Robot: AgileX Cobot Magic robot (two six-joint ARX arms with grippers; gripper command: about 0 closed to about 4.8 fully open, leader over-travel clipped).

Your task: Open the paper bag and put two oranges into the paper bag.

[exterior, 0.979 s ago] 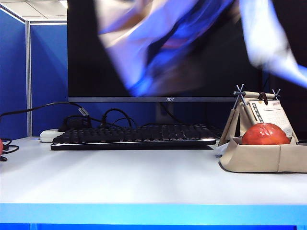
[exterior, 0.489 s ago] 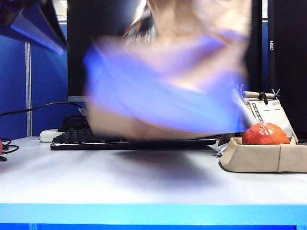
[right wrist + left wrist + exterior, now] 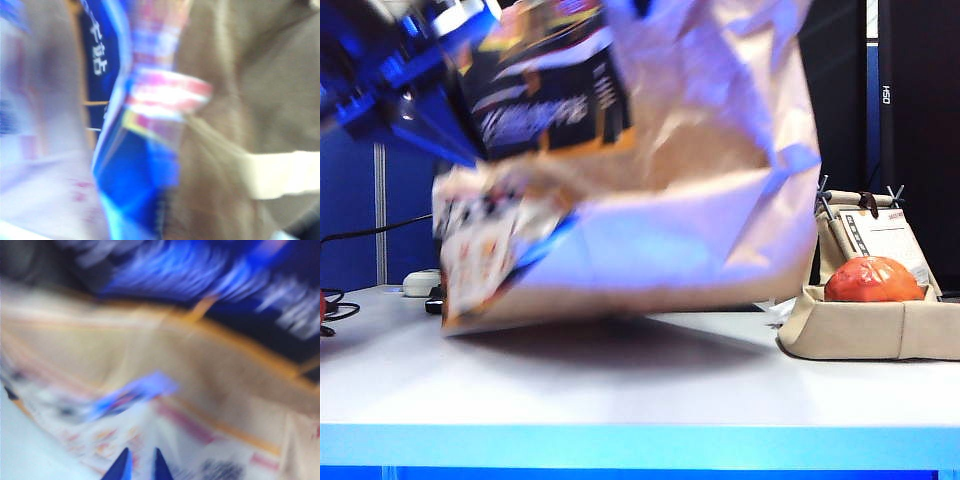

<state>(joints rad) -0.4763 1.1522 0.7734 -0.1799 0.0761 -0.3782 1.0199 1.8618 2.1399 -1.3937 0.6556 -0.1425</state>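
Observation:
The paper bag (image 3: 650, 200), tan with a black printed panel, hangs tilted over the middle of the table, its lower edge close to the tabletop. My left gripper (image 3: 420, 90) is at its upper left corner. In the left wrist view its blue fingertips (image 3: 141, 467) stand close together, empty, in front of the bag's paper (image 3: 150, 365). My right gripper (image 3: 150, 210) is a blue blur pressed into a fold of the bag (image 3: 240, 100), shut on it; the exterior view does not show it. One orange (image 3: 873, 279) lies in the beige fabric tray (image 3: 850, 335) at the right.
A desk calendar (image 3: 880, 235) stands behind the tray. A dark monitor (image 3: 910, 120) fills the back. A white box (image 3: 420, 283) and black cables (image 3: 360, 235) lie at the far left. The bag hides the keyboard. The table's front edge (image 3: 640, 445) runs along the bottom.
The bag has swung down from high in front of the monitor to just above the tabletop, now covering the keyboard. My left arm has come into view at the upper left. Orange and tray unmoved.

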